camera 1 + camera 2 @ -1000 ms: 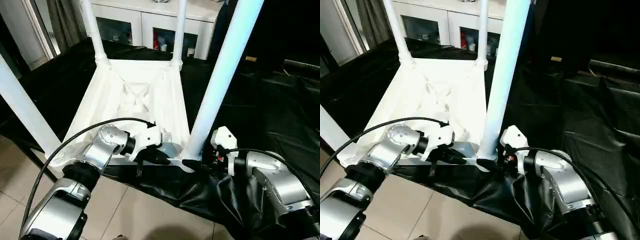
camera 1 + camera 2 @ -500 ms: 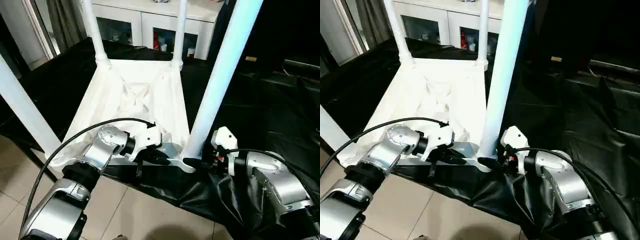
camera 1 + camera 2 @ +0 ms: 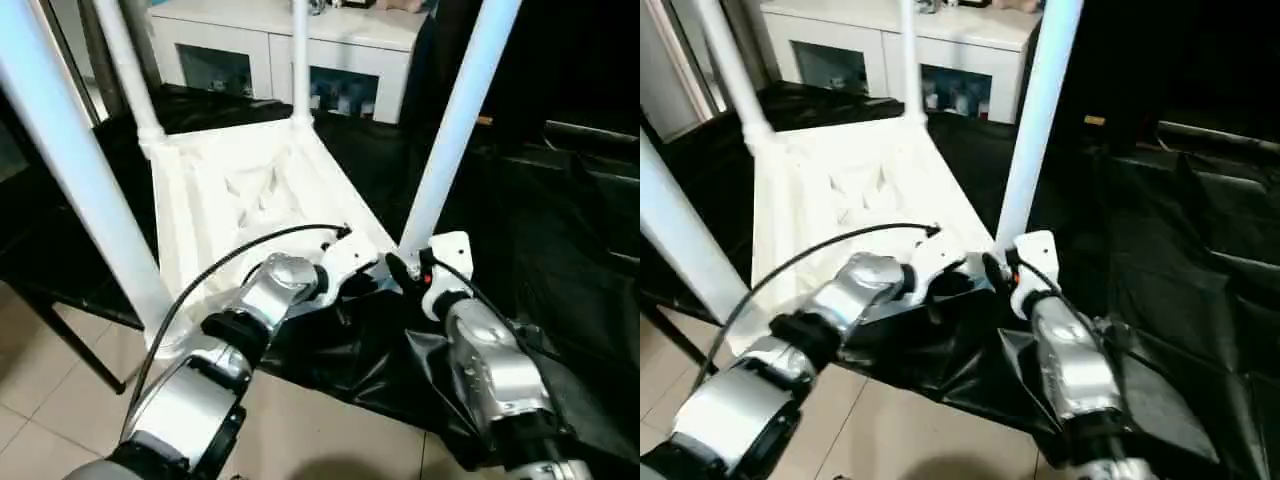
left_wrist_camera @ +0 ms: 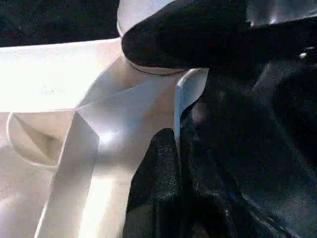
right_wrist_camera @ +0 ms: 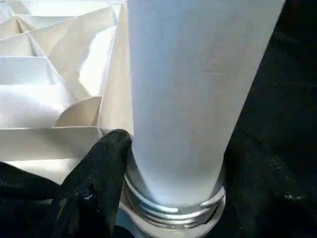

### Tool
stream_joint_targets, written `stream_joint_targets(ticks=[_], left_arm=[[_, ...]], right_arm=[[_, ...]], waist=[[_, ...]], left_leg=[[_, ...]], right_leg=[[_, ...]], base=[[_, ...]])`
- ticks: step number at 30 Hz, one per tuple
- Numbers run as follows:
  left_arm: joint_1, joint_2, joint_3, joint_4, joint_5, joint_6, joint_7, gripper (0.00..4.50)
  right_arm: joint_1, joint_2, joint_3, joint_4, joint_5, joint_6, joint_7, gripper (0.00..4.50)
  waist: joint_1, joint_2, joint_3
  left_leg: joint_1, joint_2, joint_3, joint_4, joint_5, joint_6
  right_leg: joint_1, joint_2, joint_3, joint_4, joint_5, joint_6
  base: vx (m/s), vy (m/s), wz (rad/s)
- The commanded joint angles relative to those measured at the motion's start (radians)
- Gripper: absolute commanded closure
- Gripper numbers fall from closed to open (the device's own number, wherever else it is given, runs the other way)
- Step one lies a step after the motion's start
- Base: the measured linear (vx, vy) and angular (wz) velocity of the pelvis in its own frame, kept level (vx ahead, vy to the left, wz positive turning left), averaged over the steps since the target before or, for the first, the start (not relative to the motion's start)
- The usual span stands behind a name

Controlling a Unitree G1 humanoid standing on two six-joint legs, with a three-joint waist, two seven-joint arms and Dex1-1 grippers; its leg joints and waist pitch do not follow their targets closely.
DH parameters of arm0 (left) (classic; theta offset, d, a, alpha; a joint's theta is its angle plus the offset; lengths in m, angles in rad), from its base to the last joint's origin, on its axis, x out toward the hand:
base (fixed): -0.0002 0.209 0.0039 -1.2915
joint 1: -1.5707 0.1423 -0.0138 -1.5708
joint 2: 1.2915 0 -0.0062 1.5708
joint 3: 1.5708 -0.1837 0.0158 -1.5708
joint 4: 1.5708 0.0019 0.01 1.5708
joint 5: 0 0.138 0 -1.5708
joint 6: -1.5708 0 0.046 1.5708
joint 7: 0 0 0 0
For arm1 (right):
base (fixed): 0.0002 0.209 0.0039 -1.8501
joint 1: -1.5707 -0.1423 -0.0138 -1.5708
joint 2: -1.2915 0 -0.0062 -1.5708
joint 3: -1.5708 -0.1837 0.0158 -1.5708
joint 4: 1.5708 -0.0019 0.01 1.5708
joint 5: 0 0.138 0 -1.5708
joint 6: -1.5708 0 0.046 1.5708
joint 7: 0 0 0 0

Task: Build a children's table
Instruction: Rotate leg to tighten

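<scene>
The children's table (image 3: 250, 185) lies upside down on a black-draped table, ribbed underside up, with four white legs standing in its corner sockets. My left gripper (image 3: 352, 285) is shut on the near rim wall (image 4: 184, 94) beside the near right corner; one black finger (image 4: 156, 168) presses the wall's inner face. My right gripper (image 3: 408, 266) grips the base of the near right leg (image 5: 193, 89), just above its threaded collar. One of its fingers (image 5: 94, 183) lies against the leg's side; the other is lost against the dark cloth.
A white cabinet (image 3: 270, 50) with glass doors stands behind the draped table. Black cloth (image 3: 560, 200) covers the surface to the right in loose folds. The near left leg (image 3: 75, 170) rises close to my left arm. Tiled floor (image 3: 40, 400) lies below the table edge.
The view has shifted. The white table has turned on the cloth: its near right corner sits farther in, both grippers going with it. The right jaws have narrowed onto the leg.
</scene>
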Motion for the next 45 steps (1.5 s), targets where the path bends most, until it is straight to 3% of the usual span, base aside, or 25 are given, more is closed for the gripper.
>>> stream_joint_targets(ticks=[1,2,4,6,9,11,12,14,18,22,25,26,27,30,34,39,43,44,45], left_arm=[[-0.018,-0.021,0.011,0.027,0.018,-0.026,0.067,4.5],[-0.018,-0.017,0.01,0.026,0.018,-0.03,0.059,4.5],[-0.018,-0.003,0.005,0.029,0.024,-0.052,0.027,4.5],[-0.012,0.014,0.002,0.022,0.021,-0.073,-0.01,4.5],[0.016,0.064,-0.016,-0.008,0.002,-0.144,-0.133,4.5],[0.031,0.087,-0.02,-0.028,-0.007,-0.158,-0.185,4.5],[0.042,0.104,-0.02,-0.042,-0.013,-0.169,-0.224,4.5],[0.069,0.135,-0.02,-0.084,-0.038,-0.192,-0.32,4.5],[0.13,0.201,-0.032,-0.187,-0.09,-0.189,-0.503,4.5],[0.16,0.228,-0.011,-0.241,-0.146,-0.158,-0.584,4.5],[0.165,0.243,-0.006,-0.25,-0.147,-0.145,-0.598,4.5],[0.165,0.248,-0.003,-0.247,-0.14,-0.152,-0.591,4.5],[0.164,0.25,-0.003,-0.246,-0.137,-0.155,-0.587,4.5],[0.169,0.253,0.004,-0.261,-0.138,-0.143,-0.587,4.5],[0.179,0.255,0.008,-0.283,-0.143,-0.127,-0.597,4.5],[0.186,0.255,0.006,-0.293,-0.138,-0.12,-0.594,4.5],[0.172,0.233,0.013,-0.255,-0.107,-0.126,-0.502,4.5],[0.159,0.221,0.014,-0.23,-0.088,-0.122,-0.448,4.5],[0.146,0.207,0.015,-0.207,-0.071,-0.11,-0.395,4.5]], right_arm=[[0.01,0.044,0.078,-0.001,0.006,-0.014,0.083,1.89],[0.011,0.042,0.077,-0.007,0.013,-0.018,0.1,1.89],[0.016,0.033,0.06,-0.037,0.042,-0.03,0.149,1.33],[0.02,0.009,0.046,-0.068,0.075,-0.024,0.193,1.16],[0.03,-0.098,0.06,-0.123,0.107,-0.002,0.329,0.87],[0.04,-0.145,0.071,-0.147,0.118,0.017,0.392,0.7],[0.049,-0.177,0.077,-0.165,0.124,0.031,0.443,0.7],[0.069,-0.239,0.093,-0.196,0.132,0.038,0.544,0.65],[0.102,-0.336,0.121,-0.247,0.168,0.071,0.699,0.65],[0.102,-0.367,0.136,-0.246,0.185,0.089,0.75,0.65],[0.092,-0.369,0.143,-0.239,0.188,0.097,0.773,0.92],[0.086,-0.368,0.147,-0.23,0.186,0.095,0.784,1.02],[0.083,-0.367,0.148,-0.227,0.186,0.094,0.786,1.11],[0.079,-0.367,0.15,-0.225,0.188,0.097,0.796,1.46],[0.076,-0.376,0.163,-0.222,0.185,0.093,0.81,1.72],[0.081,-0.374,0.161,-0.214,0.178,0.08,0.81,1.85],[0.096,-0.335,0.135,-0.194,0.17,0.053,0.742,1.86],[0.098,-0.31,0.121,-0.181,0.168,0.047,0.698,1.86],[0.1,-0.282,0.108,-0.165,0.161,0.042,0.646,1.87]], waist=[[-0.006,-0.006,-0.052],[-0.006,-0.007,-0.053],[-0.006,-0.007,-0.053],[-0.005,-0.01,-0.054],[-0.004,-0.011,-0.056],[0.0,-0.013,-0.055],[0.0,-0.013,-0.056],[0.002,-0.012,-0.057],[0.012,-0.015,-0.063],[0.023,-0.011,-0.063],[0.023,-0.012,-0.062],[0.024,-0.021,-0.061],[0.024,-0.018,-0.059],[0.024,-0.021,-0.058],[0.023,-0.021,-0.059],[0.023,-0.02,-0.061],[0.022,-0.019,-0.059],[0.021,-0.013,-0.058],[0.018,-0.016,-0.056]], left_leg=[[0.017,0.021,-0.018,-0.076,-0.39,0.03],[0.016,0.021,-0.018,-0.076,-0.388,0.032],[0.014,0.023,-0.017,-0.077,-0.384,0.041],[0.005,0.024,-0.019,-0.079,-0.37,0.052],[-0.003,0.027,-0.021,-0.081,-0.335,0.063],[0.007,0.03,-0.018,-0.079,-0.332,0.067],[0.0,0.03,-0.017,-0.079,-0.316,0.075],[0.0,0.033,-0.016,-0.078,-0.303,0.079],[0.005,0.041,-0.01,-0.074,-0.239,0.101],[0.006,0.044,-0.006,-0.073,-0.202,0.104],[0.006,0.043,-0.004,-0.074,-0.216,0.092],[0.006,0.042,-0.004,-0.074,-0.225,0.086],[0.008,0.041,-0.003,-0.075,-0.236,0.08],[0.007,0.042,-0.005,-0.077,-0.248,0.068],[0.007,0.042,-0.005,-0.076,-0.233,0.069],[0.005,0.04,-0.003,-0.072,-0.2,0.082],[0.006,0.04,-0.002,-0.073,-0.225,0.075],[0.009,0.038,-0.003,-0.074,-0.243,0.066],[0.007,0.036,-0.002,-0.075,-0.249,0.063]], right_leg=[[0.022,-0.047,0.02,-0.113,-0.575,-0.083],[0.023,-0.047,0.021,-0.112,-0.568,-0.084],[0.024,-0.048,0.023,-0.108,-0.547,-0.095],[0.033,-0.05,0.024,-0.103,-0.53,-0.098],[0.039,-0.051,0.026,-0.097,-0.493,-0.104],[0.036,-0.05,0.029,-0.094,-0.463,-0.125],[0.04,-0.052,0.031,-0.089,-0.436,-0.14],[0.041,-0.052,0.033,-0.086,-0.409,-0.152],[0.042,-0.053,0.039,-0.063,-0.258,-0.228],[0.042,-0.053,0.04,-0.052,-0.199,-0.252],[0.043,-0.053,0.04,-0.053,-0.214,-0.248],[0.043,-0.056,0.04,-0.054,-0.25,-0.237],[0.041,-0.056,0.041,-0.059,-0.285,-0.226],[0.04,-0.057,0.042,-0.064,-0.338,-0.202],[0.039,-0.055,0.042,-0.062,-0.322,-0.198],[0.042,-0.053,0.041,-0.055,-0.252,-0.218],[0.038,-0.054,0.041,-0.061,-0.291,-0.212],[0.037,-0.054,0.041,-0.064,-0.327,-0.204],[0.037,-0.052,0.04,-0.07,-0.346,-0.195]], base=[[0.0,0.0,0.0],[0.0,0.0,0.0],[0.0,0.0,0.0],[0.0,0.0,0.0],[0.0,0.0,0.0],[0.0,0.0,0.0],[0.0,0.0,0.0],[0.0,0.0,0.0],[0.0,0.0,0.0],[0.0,0.0,0.0],[0.0,0.0,0.0],[0.0,0.0,0.0],[0.0,0.0,0.0],[0.0,0.0,0.0],[0.0,0.0,0.0],[0.0,0.0,0.0],[0.0,0.0,0.0],[0.0,0.0,0.0],[0.0,0.0,0.0]])
